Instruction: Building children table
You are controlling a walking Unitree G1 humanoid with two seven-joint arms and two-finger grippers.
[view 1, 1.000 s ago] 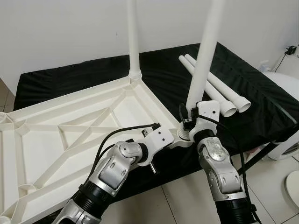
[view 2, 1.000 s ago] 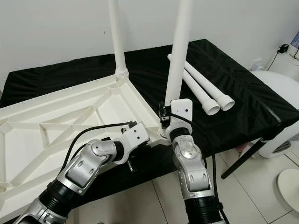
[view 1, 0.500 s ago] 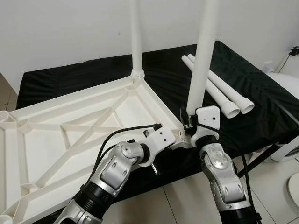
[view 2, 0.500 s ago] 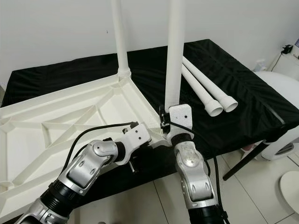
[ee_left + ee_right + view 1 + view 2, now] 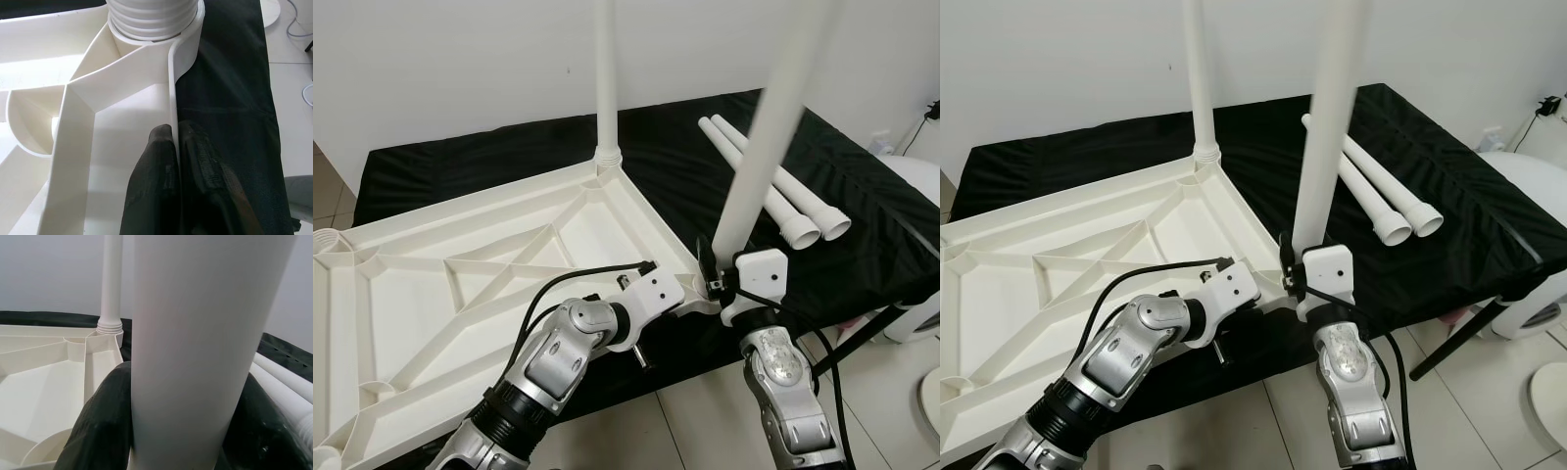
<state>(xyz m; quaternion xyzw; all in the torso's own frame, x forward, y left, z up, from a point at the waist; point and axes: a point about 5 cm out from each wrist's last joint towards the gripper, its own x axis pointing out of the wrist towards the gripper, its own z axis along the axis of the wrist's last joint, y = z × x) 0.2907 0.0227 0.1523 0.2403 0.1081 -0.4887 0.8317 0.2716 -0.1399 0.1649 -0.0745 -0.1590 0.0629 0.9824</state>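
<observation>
The white tabletop lies upside down on a black-covered bench. One white leg stands screwed into its far corner. At the near right corner my right gripper is shut on a second leg, which leans to the right at its top. Black fingers press this leg from both sides. Its threaded end sits in the corner socket. My left gripper is shut on the tabletop's thin rim just beside that socket.
Two spare white legs lie side by side on the black cloth to the right. The bench edge runs just behind my arms, with tiled floor below. A white round appliance stands at far right.
The held leg stood almost upright half a second ago and now tips rightward at its top. My right wrist sits slightly lower and nearer. The left gripper keeps its hold on the rim.
</observation>
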